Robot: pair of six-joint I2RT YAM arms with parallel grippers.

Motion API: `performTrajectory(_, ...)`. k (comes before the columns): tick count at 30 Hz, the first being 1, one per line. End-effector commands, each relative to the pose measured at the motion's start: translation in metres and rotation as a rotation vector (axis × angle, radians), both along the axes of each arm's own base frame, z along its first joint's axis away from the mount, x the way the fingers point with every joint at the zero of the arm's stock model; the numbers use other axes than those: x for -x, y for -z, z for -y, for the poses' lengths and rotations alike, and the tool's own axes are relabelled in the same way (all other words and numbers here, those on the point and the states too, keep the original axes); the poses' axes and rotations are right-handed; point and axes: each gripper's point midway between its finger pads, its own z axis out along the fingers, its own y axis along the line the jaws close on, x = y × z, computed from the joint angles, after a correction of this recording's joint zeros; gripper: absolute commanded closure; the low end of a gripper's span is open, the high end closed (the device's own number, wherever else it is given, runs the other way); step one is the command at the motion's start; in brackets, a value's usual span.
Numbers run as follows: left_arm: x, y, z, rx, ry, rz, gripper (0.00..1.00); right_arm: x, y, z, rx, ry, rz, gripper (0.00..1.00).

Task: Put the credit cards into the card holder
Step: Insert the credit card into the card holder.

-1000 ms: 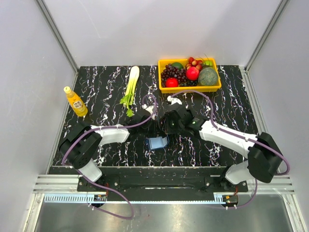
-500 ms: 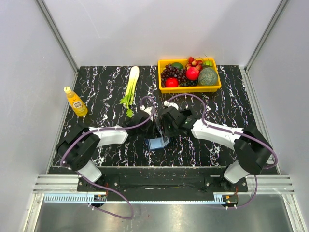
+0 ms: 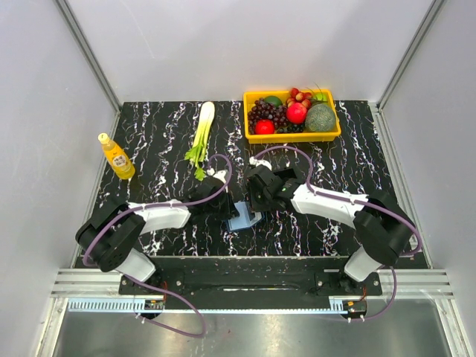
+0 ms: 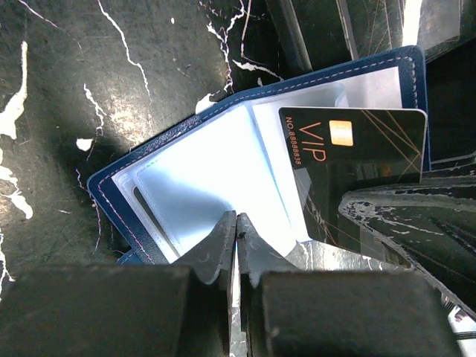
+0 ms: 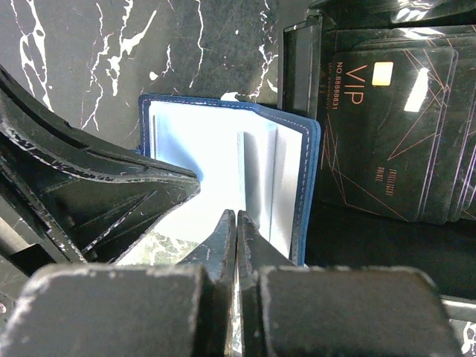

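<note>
**Clerk:** Start at the near edge. Where is the card holder?

**Inspector:** The card holder (image 4: 201, 171) lies open on the black marbled table (image 3: 149, 134). It is near the front, about midway between the two arms. The pale blue inside faces up and the navy cover is underneath.

**Clerk:** Left gripper?

**Inspector:** The left gripper (image 4: 236, 222) comes in from the left. Its fingers are pressed together, and the tips rest on the pale inside at the holder's near edge.

**Clerk:** And the right?

**Inspector:** The right gripper (image 5: 236, 222) reaches in from the right. Its fingers are likewise together, with the tips over the holder's open leaves. A black VIP card (image 4: 364, 149) with a gold chip sits across one leaf of the holder, and one end passes beneath that gripper's finger. It looks clamped there, though the contact point itself is hidden.

**Clerk:** Next to the holder?

**Inspector:** Just beside it is a black tray (image 5: 299, 67). It holds more VIP cards (image 5: 387, 126), laid flat and overlapping.

**Clerk:** The rest of the table?

**Inspector:** On the left side, well apart from the grippers, stands an upright yellow bottle (image 3: 117, 157). Further back lies a leafy green-and-white stalk (image 3: 201, 134), pointing lengthwise toward the rear. At the far edge, right of centre, is a yellow basket (image 3: 327, 135). It contains dark grapes (image 3: 266, 111), a red apple (image 3: 297, 113) and a green melon (image 3: 320, 117), among other fruit.
</note>
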Motion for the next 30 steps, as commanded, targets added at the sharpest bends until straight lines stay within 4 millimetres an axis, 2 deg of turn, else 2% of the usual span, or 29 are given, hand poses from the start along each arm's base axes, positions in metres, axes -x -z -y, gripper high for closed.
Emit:
performTrajectory(1,0.0,0.006,-0.004,-0.021,-0.009,0.011,0.96,-0.002,-0.033,-0.015,-0.057,-0.051,0.058,1.0)
performTrajectory(3,0.002,0.014,-0.007,-0.04,-0.011,-0.009,0.97,0.0,-0.045,-0.018,-0.088,-0.058,0.079,1.0)
performTrajectory(4,0.003,0.016,-0.007,-0.042,-0.01,-0.012,0.97,0.0,-0.045,-0.02,-0.089,-0.064,0.077,1.0)
performTrajectory(9,0.007,0.022,-0.016,-0.067,-0.036,-0.024,0.98,0.007,-0.02,-0.03,-0.051,-0.109,0.003,1.0)
performTrajectory(13,0.011,0.028,-0.028,-0.113,-0.052,-0.032,1.0,0.003,-0.019,-0.033,-0.046,-0.072,0.024,1.0)
performTrajectory(17,0.016,0.034,-0.039,-0.147,-0.071,-0.042,1.0,-0.007,-0.021,-0.014,0.061,-0.025,0.069,1.0)
performTrajectory(22,0.021,0.038,-0.042,-0.147,-0.07,-0.05,1.0,-0.015,-0.042,0.005,0.113,0.008,0.148,1.0)
performTrajectory(25,0.018,0.036,-0.04,-0.145,-0.072,-0.044,1.0,-0.019,-0.05,0.006,0.128,0.008,0.174,1.0)
performTrajectory(30,0.016,0.032,-0.037,-0.138,-0.064,-0.035,1.0,-0.015,-0.038,-0.002,0.127,-0.025,0.13,1.0)
